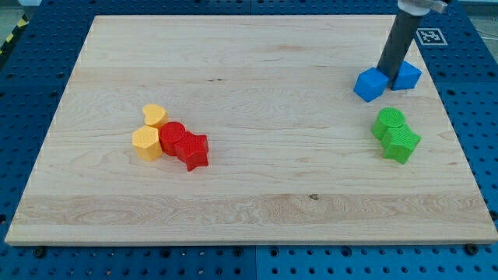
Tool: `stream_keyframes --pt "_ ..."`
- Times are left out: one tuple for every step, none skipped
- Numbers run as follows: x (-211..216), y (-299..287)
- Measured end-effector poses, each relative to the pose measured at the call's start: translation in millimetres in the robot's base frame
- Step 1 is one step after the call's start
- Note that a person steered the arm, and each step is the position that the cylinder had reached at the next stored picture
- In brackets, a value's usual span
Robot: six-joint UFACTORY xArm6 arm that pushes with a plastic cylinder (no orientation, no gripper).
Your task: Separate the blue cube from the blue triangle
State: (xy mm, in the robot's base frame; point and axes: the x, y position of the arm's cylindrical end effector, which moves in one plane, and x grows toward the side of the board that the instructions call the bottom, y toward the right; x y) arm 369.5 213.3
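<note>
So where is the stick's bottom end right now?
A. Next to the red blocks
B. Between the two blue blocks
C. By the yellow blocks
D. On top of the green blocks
B: my tip comes down in the gap between the blue cube and the blue triangle, near the view's top right, far from the red and yellow blocks.

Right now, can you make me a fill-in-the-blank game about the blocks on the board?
1. My tip stands between the two ____ blocks.
2. The blue cube lies on the view's ____ of my tip, the blue triangle on the other side.
3. Below them sit two ____ blocks.
4. The red blocks touch the ____ blocks.

Missing words: blue; left; green; yellow.
</note>
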Motion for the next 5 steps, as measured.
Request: stream_keyframes --pt "20.4 -7.7" --pt "35.3 -13.0" --pt "36.3 -13.9" --pt "33.7 -13.9" --pt "7.1 -7.9"
